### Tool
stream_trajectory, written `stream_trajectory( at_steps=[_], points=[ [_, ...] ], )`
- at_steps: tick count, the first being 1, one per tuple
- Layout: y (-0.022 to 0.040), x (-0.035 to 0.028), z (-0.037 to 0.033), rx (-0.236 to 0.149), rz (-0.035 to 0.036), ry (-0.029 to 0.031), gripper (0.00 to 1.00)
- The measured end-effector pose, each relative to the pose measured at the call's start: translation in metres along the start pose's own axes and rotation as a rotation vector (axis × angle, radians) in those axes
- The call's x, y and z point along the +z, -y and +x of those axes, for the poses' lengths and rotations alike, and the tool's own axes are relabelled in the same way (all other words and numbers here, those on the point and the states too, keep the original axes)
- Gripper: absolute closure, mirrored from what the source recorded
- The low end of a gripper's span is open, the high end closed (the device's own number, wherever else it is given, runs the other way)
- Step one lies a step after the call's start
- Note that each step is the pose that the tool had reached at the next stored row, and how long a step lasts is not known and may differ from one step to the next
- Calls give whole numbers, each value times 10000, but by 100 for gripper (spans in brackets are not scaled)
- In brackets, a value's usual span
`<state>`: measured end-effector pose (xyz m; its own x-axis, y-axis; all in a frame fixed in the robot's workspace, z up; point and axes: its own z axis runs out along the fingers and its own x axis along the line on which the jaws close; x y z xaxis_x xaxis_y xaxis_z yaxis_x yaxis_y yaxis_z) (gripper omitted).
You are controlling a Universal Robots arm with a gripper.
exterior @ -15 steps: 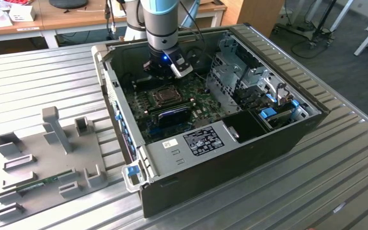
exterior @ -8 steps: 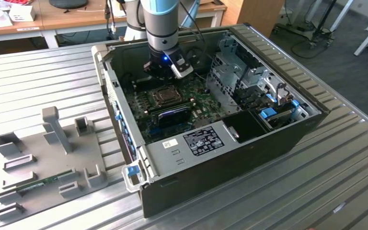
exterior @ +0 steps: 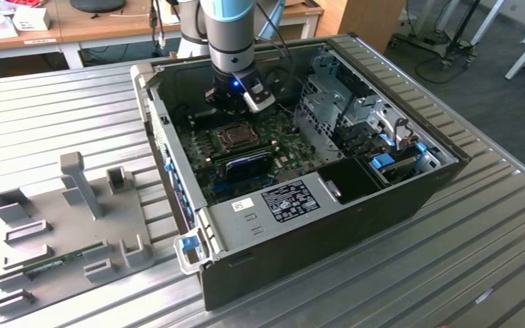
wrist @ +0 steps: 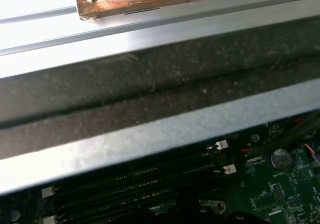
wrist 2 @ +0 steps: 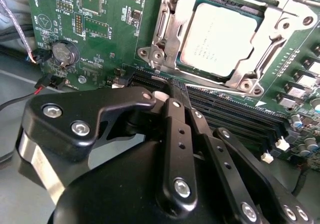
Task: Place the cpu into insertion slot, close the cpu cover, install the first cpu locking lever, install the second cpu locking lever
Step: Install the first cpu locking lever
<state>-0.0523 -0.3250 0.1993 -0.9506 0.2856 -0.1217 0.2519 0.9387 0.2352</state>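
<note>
Black fingers (wrist 2: 176,134) pressed together, holding nothing, near the cpu (wrist 2: 215,33).

Large black sticker (exterior: 290,200): white print and small symbols, inside the computer case (exterior: 354,239); too small to make out.
Small white sticker (exterior: 243,205): just beside the large one (toward the exterior view's left); print illegible.
Green circuit board (wrist 2: 100,38): fine white lettering beside its parts in the second wrist view; too fine to read surely.
cpu (wrist 2: 220,33): faint marks on its metal top; unreadable.
</note>
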Motion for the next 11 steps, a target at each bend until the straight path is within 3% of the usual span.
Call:
stream_trajectory(
  at_steps=[11],
  points=[
    [-40, 12, 12, 428, 54, 104, 90]
  ],
)
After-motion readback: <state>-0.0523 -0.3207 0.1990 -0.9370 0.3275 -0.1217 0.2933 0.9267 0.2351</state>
